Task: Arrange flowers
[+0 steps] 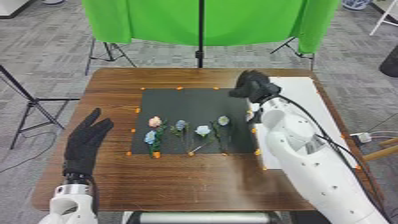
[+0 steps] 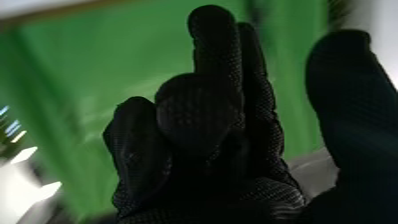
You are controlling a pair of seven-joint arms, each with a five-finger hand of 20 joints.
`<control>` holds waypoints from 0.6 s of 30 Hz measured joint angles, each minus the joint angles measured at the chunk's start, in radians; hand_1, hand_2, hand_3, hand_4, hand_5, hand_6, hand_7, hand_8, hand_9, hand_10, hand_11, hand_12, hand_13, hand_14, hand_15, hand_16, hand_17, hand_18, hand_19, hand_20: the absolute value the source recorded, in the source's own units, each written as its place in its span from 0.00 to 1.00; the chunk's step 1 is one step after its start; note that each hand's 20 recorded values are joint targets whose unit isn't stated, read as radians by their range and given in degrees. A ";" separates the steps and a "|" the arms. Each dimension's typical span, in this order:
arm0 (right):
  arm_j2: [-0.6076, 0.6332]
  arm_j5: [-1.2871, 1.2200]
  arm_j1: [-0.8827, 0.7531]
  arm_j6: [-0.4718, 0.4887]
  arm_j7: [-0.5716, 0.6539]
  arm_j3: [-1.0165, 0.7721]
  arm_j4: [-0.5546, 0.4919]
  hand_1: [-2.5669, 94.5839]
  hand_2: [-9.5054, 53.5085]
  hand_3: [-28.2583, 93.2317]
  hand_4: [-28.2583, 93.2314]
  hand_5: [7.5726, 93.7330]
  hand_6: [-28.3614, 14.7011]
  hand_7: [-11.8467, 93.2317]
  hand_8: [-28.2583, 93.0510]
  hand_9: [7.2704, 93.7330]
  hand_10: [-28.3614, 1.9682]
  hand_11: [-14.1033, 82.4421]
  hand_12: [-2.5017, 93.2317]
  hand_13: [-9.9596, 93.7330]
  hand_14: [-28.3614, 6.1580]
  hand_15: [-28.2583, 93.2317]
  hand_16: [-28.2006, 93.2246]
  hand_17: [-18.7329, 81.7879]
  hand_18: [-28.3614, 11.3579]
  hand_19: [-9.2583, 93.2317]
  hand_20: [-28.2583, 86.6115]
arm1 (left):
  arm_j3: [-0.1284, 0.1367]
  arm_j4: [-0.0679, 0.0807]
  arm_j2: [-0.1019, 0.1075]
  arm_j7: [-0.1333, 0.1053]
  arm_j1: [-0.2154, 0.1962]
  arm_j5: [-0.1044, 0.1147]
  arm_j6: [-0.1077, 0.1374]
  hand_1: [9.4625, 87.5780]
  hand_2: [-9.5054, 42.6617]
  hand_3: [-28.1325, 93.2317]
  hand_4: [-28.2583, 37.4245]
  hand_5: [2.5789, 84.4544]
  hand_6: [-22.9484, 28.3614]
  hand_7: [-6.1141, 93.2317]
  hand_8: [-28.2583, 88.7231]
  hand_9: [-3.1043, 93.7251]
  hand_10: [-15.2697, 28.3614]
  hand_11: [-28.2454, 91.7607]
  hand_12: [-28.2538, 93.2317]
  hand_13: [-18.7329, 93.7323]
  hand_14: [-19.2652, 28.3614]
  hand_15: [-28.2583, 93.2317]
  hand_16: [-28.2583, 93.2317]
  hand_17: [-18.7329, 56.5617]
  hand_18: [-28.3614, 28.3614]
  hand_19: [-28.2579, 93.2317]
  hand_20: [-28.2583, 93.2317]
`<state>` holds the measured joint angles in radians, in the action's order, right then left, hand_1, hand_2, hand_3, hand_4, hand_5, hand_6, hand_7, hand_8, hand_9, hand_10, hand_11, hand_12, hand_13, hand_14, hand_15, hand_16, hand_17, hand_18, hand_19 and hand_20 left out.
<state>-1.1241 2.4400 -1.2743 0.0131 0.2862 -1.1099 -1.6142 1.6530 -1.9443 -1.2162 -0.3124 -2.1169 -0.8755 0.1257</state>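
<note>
Apparently most arranging is undone, flowers lying loose on the dark mat, left hand and right hand empty, fingers apart.

"How is the light in the head view?"
"Fairly bright and even. The white sheet toward three o'clock is the palest patch, and the white right arm at four o'clock is nearly as bright."
"Any shine or shade?"
"A soft sheen on the brown table near six o'clock. The dark mat looks dim, and the right hand, at one o'clock, darker still."
"And the right wrist view?"
"Moodier: the hand is almost a silhouette against lit green cloth, with hard white glare beyond. I can't tell where the lamps are."
</note>
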 measured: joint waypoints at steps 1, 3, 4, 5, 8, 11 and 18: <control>-0.011 0.030 0.013 -0.006 0.016 -0.017 0.026 0.34 0.05 0.71 0.14 0.59 0.63 0.21 0.18 0.69 0.38 0.31 0.26 0.89 0.62 0.74 0.51 0.76 0.37 1.00 0.74 | 0.000 0.000 0.000 0.000 0.000 0.000 0.000 0.17 0.09 0.79 0.10 0.49 0.51 0.13 0.20 0.51 0.65 0.36 0.34 0.49 0.75 0.33 0.28 0.30 0.74 0.28 0.40; -0.036 0.097 0.043 0.019 0.053 -0.058 0.078 0.33 0.04 0.71 0.14 0.57 0.63 0.20 0.18 0.67 0.36 0.30 0.26 0.88 0.60 0.74 0.50 0.76 0.36 1.00 0.73 | 0.000 0.000 0.001 0.001 0.000 0.000 0.000 0.17 0.09 0.79 0.10 0.49 0.51 0.13 0.20 0.51 0.65 0.36 0.34 0.49 0.75 0.33 0.27 0.30 0.74 0.28 0.40; -0.049 0.130 0.061 0.056 0.071 -0.082 0.102 0.32 0.04 0.71 0.14 0.56 0.64 0.20 0.18 0.67 0.35 0.30 0.26 0.88 0.59 0.74 0.50 0.76 0.36 1.00 0.73 | 0.000 0.000 0.001 0.001 0.000 0.000 0.000 0.17 0.09 0.79 0.10 0.49 0.51 0.13 0.20 0.51 0.65 0.36 0.34 0.49 0.75 0.33 0.28 0.30 0.74 0.28 0.40; -0.062 0.162 0.080 0.118 0.085 -0.108 0.125 0.33 0.03 0.71 0.14 0.57 0.65 0.19 0.18 0.67 0.35 0.30 0.26 0.88 0.59 0.74 0.50 0.76 0.36 1.00 0.73 | -0.001 0.000 0.001 0.001 0.000 0.000 0.000 0.17 0.09 0.79 0.10 0.49 0.50 0.13 0.20 0.51 0.65 0.36 0.34 0.49 0.75 0.33 0.28 0.30 0.74 0.28 0.40; -0.087 0.225 0.127 0.326 0.086 -0.166 0.172 0.33 0.01 0.71 0.15 0.57 0.68 0.19 0.18 0.67 0.36 0.30 0.26 0.88 0.60 0.74 0.50 0.76 0.36 1.00 0.73 | -0.001 0.000 0.001 0.001 0.000 0.000 0.000 0.17 0.09 0.79 0.10 0.49 0.50 0.13 0.20 0.51 0.65 0.36 0.34 0.49 0.75 0.33 0.27 0.30 0.74 0.28 0.40; -0.106 0.271 0.153 0.409 0.069 -0.201 0.227 0.34 0.00 0.72 0.14 0.55 0.69 0.20 0.18 0.67 0.37 0.30 0.26 0.88 0.61 0.75 0.49 0.76 0.36 1.00 0.72 | -0.001 0.000 0.001 0.002 0.001 0.000 -0.001 0.17 0.09 0.79 0.10 0.49 0.50 0.13 0.20 0.51 0.65 0.36 0.34 0.49 0.75 0.33 0.27 0.30 0.74 0.28 0.40; -0.184 0.424 0.156 0.298 -0.038 -0.293 0.377 0.37 0.00 0.73 0.13 0.50 0.70 0.20 0.18 0.66 0.40 0.31 0.27 0.89 0.65 0.75 0.49 0.76 0.38 1.00 0.73 | -0.003 0.002 0.003 0.003 0.005 0.000 -0.005 0.17 0.09 0.79 0.10 0.49 0.50 0.13 0.20 0.51 0.65 0.36 0.34 0.49 0.74 0.33 0.27 0.30 0.74 0.28 0.40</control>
<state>-1.3085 2.8635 -1.1186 0.3114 0.2479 -1.4027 -1.2368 1.6498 -1.9420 -1.2135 -0.3098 -2.1114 -0.8754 0.1210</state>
